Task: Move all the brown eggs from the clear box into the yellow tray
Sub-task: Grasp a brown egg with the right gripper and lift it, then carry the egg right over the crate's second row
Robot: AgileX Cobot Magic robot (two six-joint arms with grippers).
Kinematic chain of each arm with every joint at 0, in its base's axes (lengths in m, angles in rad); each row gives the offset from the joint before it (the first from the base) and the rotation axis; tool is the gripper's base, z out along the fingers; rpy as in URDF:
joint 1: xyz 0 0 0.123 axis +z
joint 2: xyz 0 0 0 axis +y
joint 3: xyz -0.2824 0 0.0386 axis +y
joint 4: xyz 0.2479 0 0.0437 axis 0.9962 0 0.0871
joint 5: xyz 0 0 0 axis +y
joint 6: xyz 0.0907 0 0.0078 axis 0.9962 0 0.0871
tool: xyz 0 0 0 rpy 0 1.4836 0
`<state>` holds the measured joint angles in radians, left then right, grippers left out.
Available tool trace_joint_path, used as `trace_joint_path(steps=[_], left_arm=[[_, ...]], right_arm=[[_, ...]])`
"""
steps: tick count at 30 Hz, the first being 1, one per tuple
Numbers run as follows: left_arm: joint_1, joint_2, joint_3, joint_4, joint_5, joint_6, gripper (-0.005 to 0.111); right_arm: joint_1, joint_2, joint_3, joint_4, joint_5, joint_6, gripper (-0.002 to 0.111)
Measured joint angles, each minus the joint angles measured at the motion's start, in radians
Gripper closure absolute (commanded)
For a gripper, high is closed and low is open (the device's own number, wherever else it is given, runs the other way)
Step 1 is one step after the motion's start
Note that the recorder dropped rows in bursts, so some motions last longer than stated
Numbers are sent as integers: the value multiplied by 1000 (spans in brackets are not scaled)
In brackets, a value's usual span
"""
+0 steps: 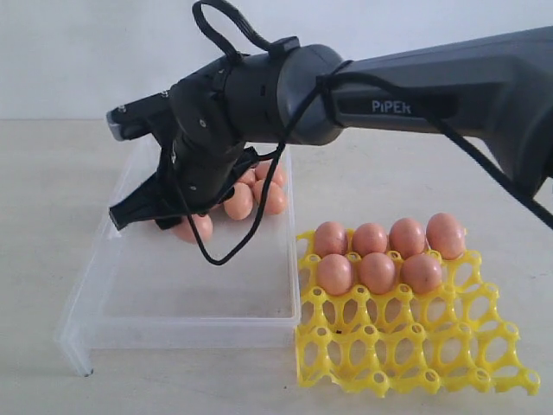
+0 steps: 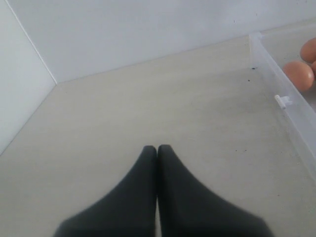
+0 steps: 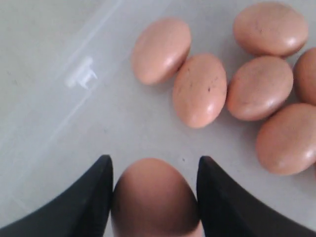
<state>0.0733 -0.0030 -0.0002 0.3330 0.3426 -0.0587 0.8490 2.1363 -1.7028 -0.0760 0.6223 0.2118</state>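
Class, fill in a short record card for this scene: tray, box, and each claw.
yellow tray: seven brown eggs, four in the far row, three in the next; nine cups empty
clear box: at least six loose eggs in view
right claw: closed on one brown egg inside the box
left claw: shut, empty, over the table beside the box
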Motion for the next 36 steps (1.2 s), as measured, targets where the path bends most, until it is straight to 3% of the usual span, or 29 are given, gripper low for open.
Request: trace_joint_path(steps=[6, 16, 20, 25, 28, 31, 35, 36], left_arm=[[0, 0, 0, 0, 0, 0, 111], [0, 0, 0, -11, 0, -17, 111], [0, 0, 0, -18, -28, -108, 111], [0, 0, 0, -20, -71, -237, 111], [0, 0, 0, -44, -66, -262, 111], [0, 0, 0, -75, -55, -270, 111], [0, 0, 0, -113, -54, -275, 111], [0, 0, 0, -128, -53, -278, 111]], right_arm=[[0, -125, 142, 6, -298, 111, 108], [-12, -415, 689, 53, -881, 113, 108], [-111, -501, 873, 202, -1049, 110, 108], [-360, -593, 1018, 264, -1147, 144, 108], [-552, -650, 1029, 39, -1114, 297, 108], [-764, -696, 1029, -433, -1151, 632, 108], [-1031, -704, 1030, -1008, -1470, 1029, 108], [-1133, -697, 1040, -1132, -1627, 1115, 108]])
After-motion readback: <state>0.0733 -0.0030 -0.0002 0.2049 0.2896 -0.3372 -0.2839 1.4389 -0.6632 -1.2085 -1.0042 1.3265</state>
